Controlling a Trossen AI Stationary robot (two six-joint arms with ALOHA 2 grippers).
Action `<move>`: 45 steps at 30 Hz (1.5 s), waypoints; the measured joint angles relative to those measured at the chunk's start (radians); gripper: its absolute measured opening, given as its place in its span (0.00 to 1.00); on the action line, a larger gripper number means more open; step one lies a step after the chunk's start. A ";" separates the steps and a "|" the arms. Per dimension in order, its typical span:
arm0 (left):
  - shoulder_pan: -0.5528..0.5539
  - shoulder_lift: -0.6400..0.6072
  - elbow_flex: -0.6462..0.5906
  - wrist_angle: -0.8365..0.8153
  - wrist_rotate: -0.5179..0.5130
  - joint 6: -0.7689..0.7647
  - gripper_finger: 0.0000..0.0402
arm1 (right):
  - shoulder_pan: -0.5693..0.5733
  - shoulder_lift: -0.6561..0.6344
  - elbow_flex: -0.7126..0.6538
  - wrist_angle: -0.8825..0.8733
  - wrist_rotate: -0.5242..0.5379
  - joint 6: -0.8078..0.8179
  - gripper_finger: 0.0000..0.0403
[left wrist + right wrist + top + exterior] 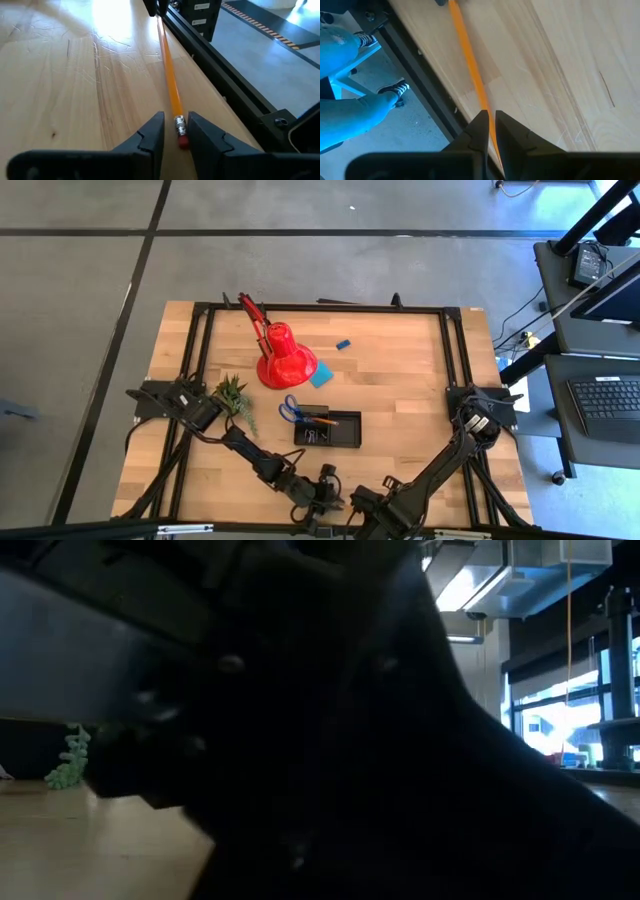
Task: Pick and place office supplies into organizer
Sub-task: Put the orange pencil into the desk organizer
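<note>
At the near edge of the tabletop (pixel 75 75), an orange pencil (pixel 170 80) was seen lengthwise along the rim, its eraser end flanked by the left gripper (pixel 176 131) fingers, slightly apart, its other end clamped by the right gripper (pixel 491 125), while the organizer (pixel 327 430) was left well apart and the low view blocked.

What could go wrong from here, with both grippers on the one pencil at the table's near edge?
Left gripper straddles the orange pencil's eraser end; right gripper pinches its other end. If the arms move apart, it could twist or slip.
It lies along the table edge, so a drop may roll off.
The organizer already holds items, so insertion may snag.
</note>
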 joint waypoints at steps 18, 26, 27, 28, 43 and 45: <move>0.004 0.006 0.007 0.000 -0.015 0.032 0.04 | 0.000 0.000 0.000 -0.003 0.015 -0.014 0.09; 0.004 -0.042 0.002 -0.037 -0.032 0.117 0.04 | 0.000 0.000 0.001 -0.058 0.015 0.019 0.09; 0.004 -0.053 0.002 -0.051 -0.036 0.128 0.04 | 0.001 0.000 0.008 -0.085 0.018 0.018 0.08; 0.005 -0.063 0.001 -0.068 -0.041 0.132 0.04 | 0.004 0.000 0.019 -0.122 0.026 0.018 0.07; 0.006 -0.262 0.002 -0.340 -0.071 0.160 0.03 | 0.085 -0.002 0.273 -0.457 0.435 0.017 0.06; 0.006 -0.303 0.002 -0.398 -0.073 0.166 0.03 | 0.085 -0.002 0.272 -0.461 0.435 0.017 0.07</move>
